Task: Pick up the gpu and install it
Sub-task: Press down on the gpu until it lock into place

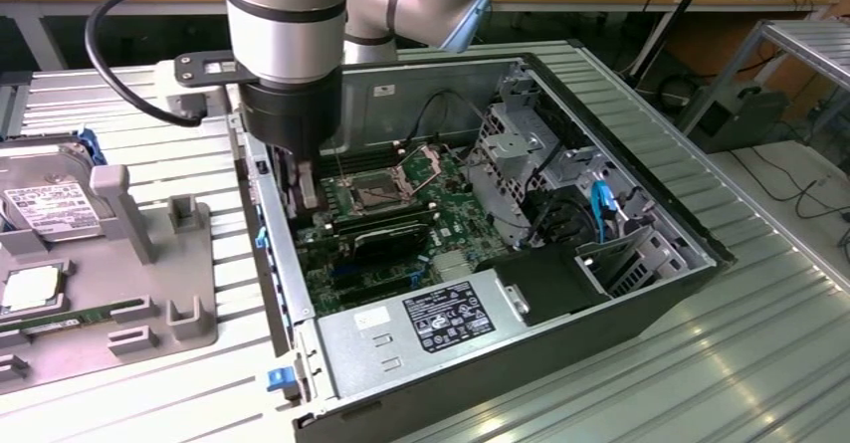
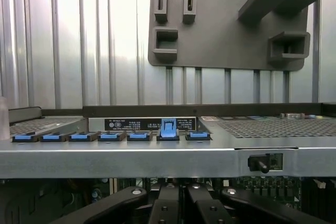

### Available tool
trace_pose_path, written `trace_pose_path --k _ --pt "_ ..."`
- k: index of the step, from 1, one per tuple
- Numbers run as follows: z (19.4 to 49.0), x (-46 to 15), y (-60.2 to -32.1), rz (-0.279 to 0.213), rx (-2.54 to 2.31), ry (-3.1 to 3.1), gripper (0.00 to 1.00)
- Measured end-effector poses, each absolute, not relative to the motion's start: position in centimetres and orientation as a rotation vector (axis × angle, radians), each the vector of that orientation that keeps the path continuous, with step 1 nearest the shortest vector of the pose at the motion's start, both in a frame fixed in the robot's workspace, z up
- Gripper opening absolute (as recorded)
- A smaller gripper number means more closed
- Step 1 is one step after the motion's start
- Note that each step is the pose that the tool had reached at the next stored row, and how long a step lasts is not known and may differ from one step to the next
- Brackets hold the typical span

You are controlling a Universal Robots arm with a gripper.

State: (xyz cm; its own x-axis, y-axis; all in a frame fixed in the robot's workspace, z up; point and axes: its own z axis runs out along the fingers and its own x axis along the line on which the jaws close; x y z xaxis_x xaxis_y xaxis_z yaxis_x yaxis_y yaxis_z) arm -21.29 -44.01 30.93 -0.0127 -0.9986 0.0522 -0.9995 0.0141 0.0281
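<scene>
Ribbed metal surface (image 1: 743, 343) carries an open computer case (image 1: 638, 194); the clenched end effector (image 1: 309, 189) stands inside, gpu (image 1: 378, 232) seated on the motherboard just beside it.

Black fingers (image 2: 176, 205) sit closed just under the case's silver rear rail (image 2: 157, 158). A row of blue clips (image 2: 107, 136) lines it, one clip (image 2: 168, 128) raised; grey holder tray (image 2: 231, 24) on the ribbed desk (image 2: 79, 40) beyond.

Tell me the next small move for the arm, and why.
Probably shift slightly sideways towards the rear wall: the shut pincer sits low inside the case by its rear wall, the gpu lies on the motherboard beside it, and one blue latch stands raised.
</scene>
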Motion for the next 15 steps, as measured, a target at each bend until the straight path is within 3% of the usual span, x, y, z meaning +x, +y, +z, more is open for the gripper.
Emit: trace_pose_path --k 15 --pt "31.01 -21.55 -44.05 0.026 2.167 -2.196 0.11"
